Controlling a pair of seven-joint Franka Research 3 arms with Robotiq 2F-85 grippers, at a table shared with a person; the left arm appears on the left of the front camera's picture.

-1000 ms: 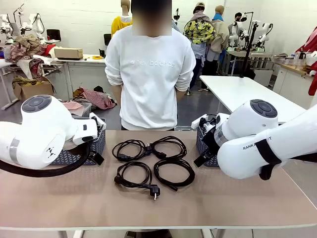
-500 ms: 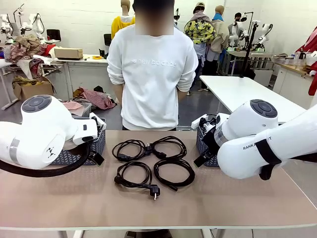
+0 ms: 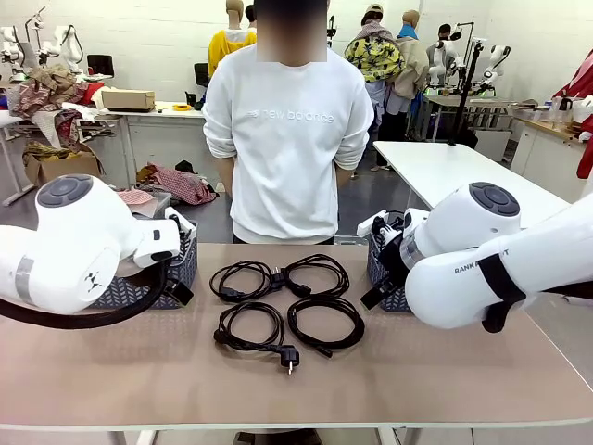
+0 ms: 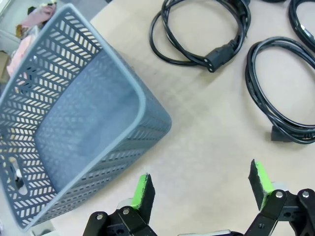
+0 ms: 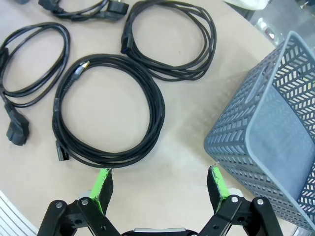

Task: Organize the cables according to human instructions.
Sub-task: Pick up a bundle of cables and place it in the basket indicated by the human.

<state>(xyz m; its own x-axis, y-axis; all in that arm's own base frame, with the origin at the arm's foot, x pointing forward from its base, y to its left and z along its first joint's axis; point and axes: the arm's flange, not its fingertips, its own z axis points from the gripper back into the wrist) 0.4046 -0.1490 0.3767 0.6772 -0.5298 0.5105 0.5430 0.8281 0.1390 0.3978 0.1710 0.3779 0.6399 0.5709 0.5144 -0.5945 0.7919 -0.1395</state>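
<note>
Your right gripper (image 5: 160,182) hangs spread and empty over the table (image 5: 183,147), gripping nothing. Just beyond one pad lies the nearest of the four cables (image 5: 157,108). Each is wound in a loose coil and lies flat, clear of the fingers. Past the other pad stands the right basket (image 5: 236,128), close enough that a short swing would probably carry a coil into it. Your left gripper (image 4: 202,184) is likewise released and empty, with the left basket (image 4: 113,162) just off one pad and cables out ahead on the other side. So each hand sits between a basket and the pile, likely until you are told which coil goes where. Farthest off, the person (image 3: 287,139) stands at the table's far edge, arms down.
</note>
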